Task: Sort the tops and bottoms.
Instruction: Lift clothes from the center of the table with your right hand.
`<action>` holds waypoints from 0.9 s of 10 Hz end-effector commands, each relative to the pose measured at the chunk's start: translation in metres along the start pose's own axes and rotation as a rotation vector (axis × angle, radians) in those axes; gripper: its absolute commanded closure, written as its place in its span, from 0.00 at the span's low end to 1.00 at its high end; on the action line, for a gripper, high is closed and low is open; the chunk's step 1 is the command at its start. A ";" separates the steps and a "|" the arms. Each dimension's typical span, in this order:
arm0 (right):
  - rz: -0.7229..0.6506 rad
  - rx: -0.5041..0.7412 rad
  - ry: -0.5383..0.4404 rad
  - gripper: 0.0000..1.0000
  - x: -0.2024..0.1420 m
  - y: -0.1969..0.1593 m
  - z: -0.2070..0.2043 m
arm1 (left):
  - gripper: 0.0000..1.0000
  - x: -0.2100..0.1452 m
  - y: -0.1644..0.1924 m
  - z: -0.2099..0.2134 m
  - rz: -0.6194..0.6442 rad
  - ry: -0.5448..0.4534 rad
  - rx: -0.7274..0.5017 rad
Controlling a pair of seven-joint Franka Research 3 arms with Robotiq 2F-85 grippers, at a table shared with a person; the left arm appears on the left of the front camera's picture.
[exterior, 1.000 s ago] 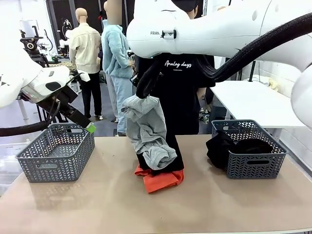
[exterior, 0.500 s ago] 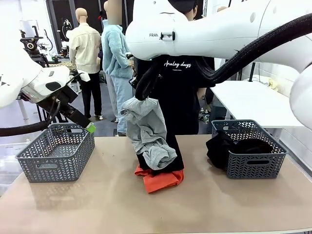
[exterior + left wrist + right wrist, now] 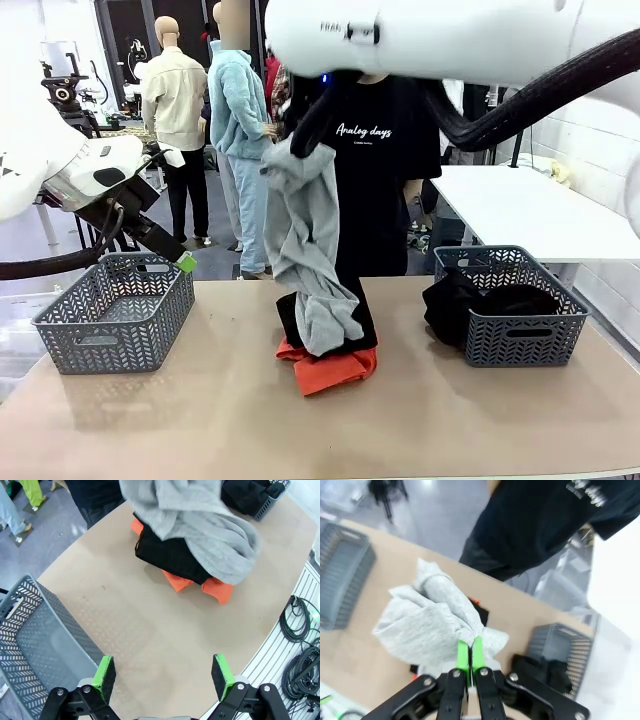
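At nine o'clock on the counter (image 3: 230,420) the left basket (image 3: 115,315) holds nothing. If that is where tops belong, none has been sorted yet. The left tool (image 3: 162,672) hovers by that basket's twelve o'clock rim, its green pads wide apart and gripping nothing.

Toward the middle, the right tool (image 3: 470,652) has its pads pressed together on a fold of the grey top (image 3: 305,240). The top hangs from it in a long drape above the counter's centre, in front of the person (image 3: 385,200) standing at twelve o'clock. Its lower end reaches down to the pile beneath, and I cannot tell whether it is clear of that pile or resting on it.

The pile sits at the centre of the counter. It is a folded black cloth (image 3: 170,555) lying on the orange-red top (image 3: 330,370), whose edge pokes out on the six o'clock side.

At three o'clock the right basket (image 3: 515,325) holds a black garment (image 3: 465,300), which spills over the basket's nine o'clock wall.

By my reading, one of the bottoms is sorted, and the grey top is in hand but not yet placed. The orange-red top and the black cloth on it are untouched. That puts the task perhaps a third of the way along. Left to do are carrying the grey top to a basket, then clearing the two pieces at the centre.
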State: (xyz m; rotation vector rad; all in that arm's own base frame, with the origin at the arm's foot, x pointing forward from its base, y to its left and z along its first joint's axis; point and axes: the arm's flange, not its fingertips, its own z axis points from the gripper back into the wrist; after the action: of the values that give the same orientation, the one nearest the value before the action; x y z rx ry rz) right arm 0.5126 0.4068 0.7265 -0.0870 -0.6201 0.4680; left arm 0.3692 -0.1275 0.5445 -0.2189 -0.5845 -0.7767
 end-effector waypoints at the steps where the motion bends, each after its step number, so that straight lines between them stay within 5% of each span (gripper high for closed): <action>1: -0.020 -0.061 -0.024 1.00 0.021 0.008 0.009 | 0.00 0.001 0.000 0.001 0.000 0.005 -0.006; 9: 0.046 -0.153 -0.204 1.00 0.066 0.020 0.087 | 0.00 0.001 0.000 0.001 0.000 0.005 -0.006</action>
State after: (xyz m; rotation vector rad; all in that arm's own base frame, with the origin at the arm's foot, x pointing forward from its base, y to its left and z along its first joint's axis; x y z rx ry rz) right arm 0.4810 0.4277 0.8114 -0.1733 -0.8701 0.4699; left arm 0.3692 -0.1275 0.5444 -0.2189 -0.5844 -0.7767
